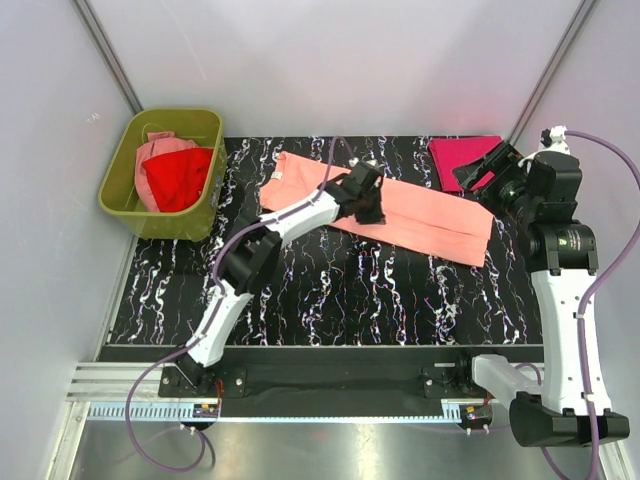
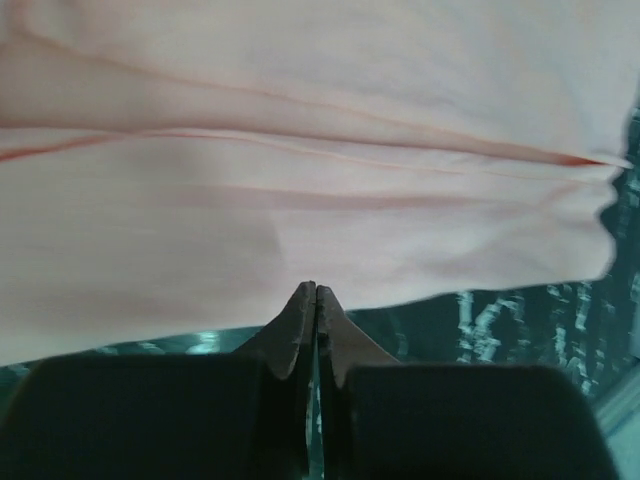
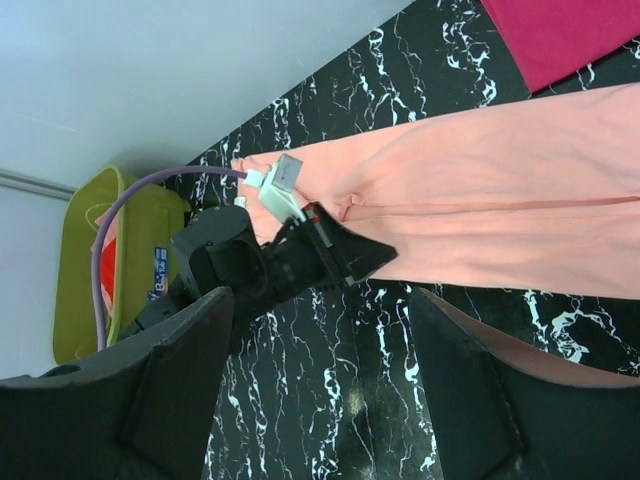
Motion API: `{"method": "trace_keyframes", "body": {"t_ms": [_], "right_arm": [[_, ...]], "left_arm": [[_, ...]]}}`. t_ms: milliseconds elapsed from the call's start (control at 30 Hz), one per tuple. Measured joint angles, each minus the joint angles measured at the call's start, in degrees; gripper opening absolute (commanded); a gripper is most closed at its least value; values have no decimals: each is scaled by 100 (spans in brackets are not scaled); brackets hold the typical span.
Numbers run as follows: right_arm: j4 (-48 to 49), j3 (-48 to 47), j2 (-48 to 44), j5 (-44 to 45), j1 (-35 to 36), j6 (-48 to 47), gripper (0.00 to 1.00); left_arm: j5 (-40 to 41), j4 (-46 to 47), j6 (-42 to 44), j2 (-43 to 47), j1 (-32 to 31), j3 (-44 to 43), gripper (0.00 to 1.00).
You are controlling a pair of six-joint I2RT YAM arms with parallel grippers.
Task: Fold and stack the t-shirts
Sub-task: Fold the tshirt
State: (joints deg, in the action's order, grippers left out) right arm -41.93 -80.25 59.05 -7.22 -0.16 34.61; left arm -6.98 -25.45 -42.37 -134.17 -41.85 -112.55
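Wrist view — left pincer closed, at salmon t-shirt long edge

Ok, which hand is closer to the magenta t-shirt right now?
Right. The right hand hangs high above the table on the magenta t-shirt's side; the left hand is down on the salmon t-shirt, midway along it.

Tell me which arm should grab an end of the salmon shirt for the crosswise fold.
Right, probably. The right hand is open and hangs high up toward the right end of the salmon shirt. The left hand is shut at the middle of its near edge, away from both ends.
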Motion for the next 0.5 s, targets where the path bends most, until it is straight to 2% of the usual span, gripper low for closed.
{"method": "trace_keyframes", "body": {"t_ms": [267,500], "right_arm": [[-85,-98,-330,-103,0,4,79],[-107,-162,-479,-109,0,15,79]], "left_arm": [[-55,540,-623,-595,-400,-822,0],[-22,391,-737,-1108,-450,-931,0]]}}
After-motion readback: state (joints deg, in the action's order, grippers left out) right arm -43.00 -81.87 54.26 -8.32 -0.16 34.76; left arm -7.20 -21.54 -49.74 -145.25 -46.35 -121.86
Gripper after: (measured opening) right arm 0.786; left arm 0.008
